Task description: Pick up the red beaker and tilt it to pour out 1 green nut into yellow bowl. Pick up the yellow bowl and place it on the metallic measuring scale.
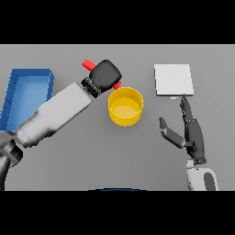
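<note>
Red cylindrical beaker (88, 64) held above the grey table (82, 156), tipped steeply on a diagonal, upper end toward the far left, lower end reaching down to the far-left rim of the round yellow bowl (125, 106); only two red patches visible — one poking out beyond the knuckles, one just below the hand at the bowl's edge; middle of the beaker hidden by the grip; contents impossible to make out. Clasped by the dark left hand (105, 75), fingers wrapped round the red body; white and grey left arm (57, 114) running in from the lower left. Yellow bowl upright on the table near the centre, open side up, interior a plain yellow; whether any green nut lies inside cannot be told. To the right of the bowl, well apart from it, flat pale square plate of the metallic measuring scale (173, 79), lying on the far right part of the table. Just in front of the scale, dark right hand (193, 133), fingers straight and pointing away toward the scale's near edge, thumb spread to the left, holding nothing — fingertip close to the scale's front edge, contact not certain. At the far left, blue rectangular tray (27, 76) with raised walls, partly covered by the left arm.
</note>
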